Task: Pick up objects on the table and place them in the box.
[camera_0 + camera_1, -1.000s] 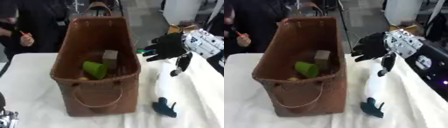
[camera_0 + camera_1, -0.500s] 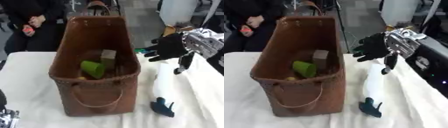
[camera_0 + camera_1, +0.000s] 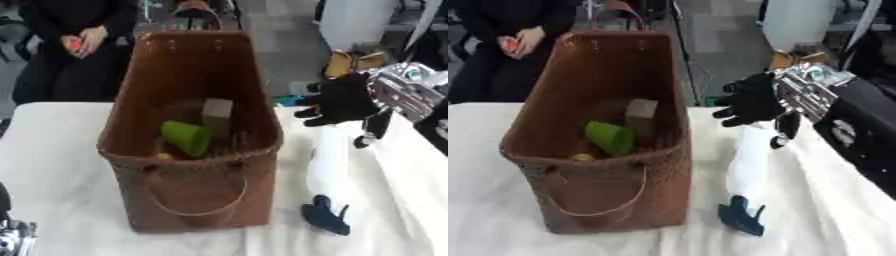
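A white spray bottle (image 3: pixel 331 155) with a dark blue trigger head (image 3: pixel 325 218) lies on the white cloth to the right of a tall brown woven basket (image 3: pixel 194 200). Inside the basket are a green cup (image 3: pixel 186 137), a pale grey block (image 3: pixel 217 108) and a small yellow thing (image 3: pixel 581 157). My right hand (image 3: pixel 343 100), black with a silver wrist, hovers above the far end of the bottle, just right of the basket's rim. Its fingers are loosely spread, the thumb hangs down, and it holds nothing. A bit of my left arm (image 3: pixel 10 239) shows at the lower left corner.
The table (image 3: pixel 52 165) is covered by a white cloth, with free room left and right of the basket. A person in dark clothes sits beyond the far left edge. Yellow and white items stand on the floor beyond the far right.
My right hand stays in nearly the same place above the bottle. The view has shifted a little. The bottle and basket have not moved.
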